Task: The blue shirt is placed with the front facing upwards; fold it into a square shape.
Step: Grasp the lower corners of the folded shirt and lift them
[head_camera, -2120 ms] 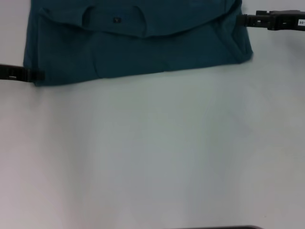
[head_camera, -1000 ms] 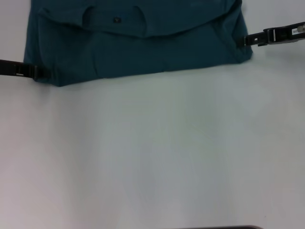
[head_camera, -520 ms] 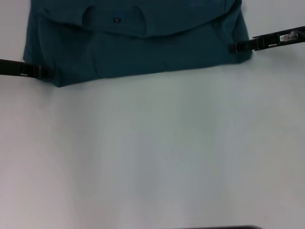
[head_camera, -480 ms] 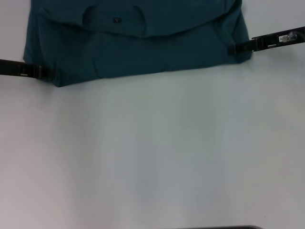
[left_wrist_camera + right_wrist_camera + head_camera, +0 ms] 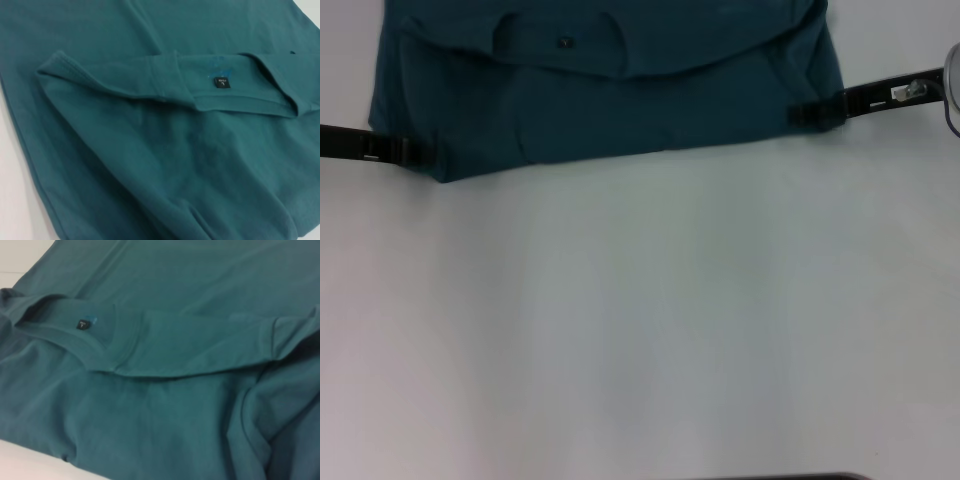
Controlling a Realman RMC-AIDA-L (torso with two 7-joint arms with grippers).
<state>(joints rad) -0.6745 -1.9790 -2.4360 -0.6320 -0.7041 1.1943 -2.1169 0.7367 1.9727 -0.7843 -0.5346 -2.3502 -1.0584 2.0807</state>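
head view: i see the blue shirt (image 5: pixel 610 85) folded at the table's (image 5: pixel 640 320) far edge. left gripper (image 5: pixel 415 152) and right gripper (image 5: pixel 810 115) sit on its near corners; can't tell whether either is grasping.

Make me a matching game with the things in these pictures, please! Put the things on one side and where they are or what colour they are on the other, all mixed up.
Things:
1. blue shirt
2. neck label
3. left gripper
4. right gripper
5. table

Places or colours:
A. small and black, inside the collar
B. at the shirt's near corner on the robot's left
C. white, underneath everything
D. dark teal, partly folded at the far end of the table
E. at the shirt's near corner on the robot's right

Pairs: 1-D, 2-A, 3-B, 4-E, 5-C
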